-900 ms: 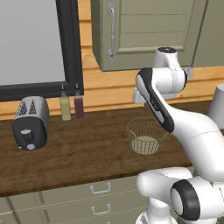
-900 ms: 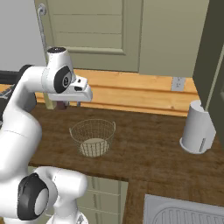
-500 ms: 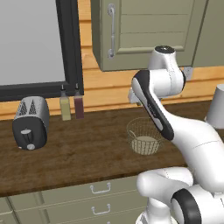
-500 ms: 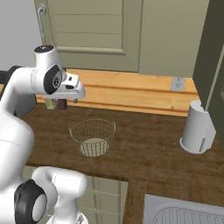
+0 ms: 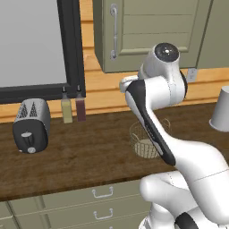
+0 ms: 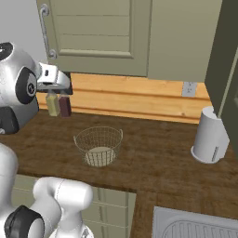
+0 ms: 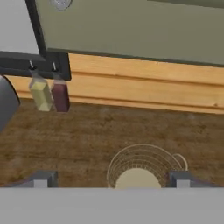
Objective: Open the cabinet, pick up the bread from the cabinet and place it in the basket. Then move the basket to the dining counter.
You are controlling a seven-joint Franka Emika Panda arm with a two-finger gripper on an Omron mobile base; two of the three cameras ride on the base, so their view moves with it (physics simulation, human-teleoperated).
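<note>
The sage-green cabinet (image 5: pixel 147 36) hangs over the worktop with its door shut; its silver bar handle (image 6: pixel 45 30) runs down the door's left edge. My gripper (image 6: pixel 62 86) hovers open below that handle, above the worktop and apart from the door. In the hand view its fingertips (image 7: pixel 41 179) stand wide apart with nothing between them. The tan wire basket (image 6: pixel 98 145) rests on the worktop, holding nothing, below and in front of the gripper (image 7: pixel 111 179). The bread is hidden and the dining counter is out of view.
A toaster (image 5: pixel 30 125) stands at the left of the wooden worktop (image 5: pixel 80 152). Two small bottles (image 5: pixel 74 109) stand by the wall under a dark window frame (image 5: pixel 69 44). A white canister (image 6: pixel 210 137) sits at the right, a sink (image 6: pixel 195 228) at the lower right, and drawers (image 5: pixel 103 194) run below.
The arm has swung the open gripper left and slightly up, closer under the cabinet handle. The basket and the cabinet door have not moved.
</note>
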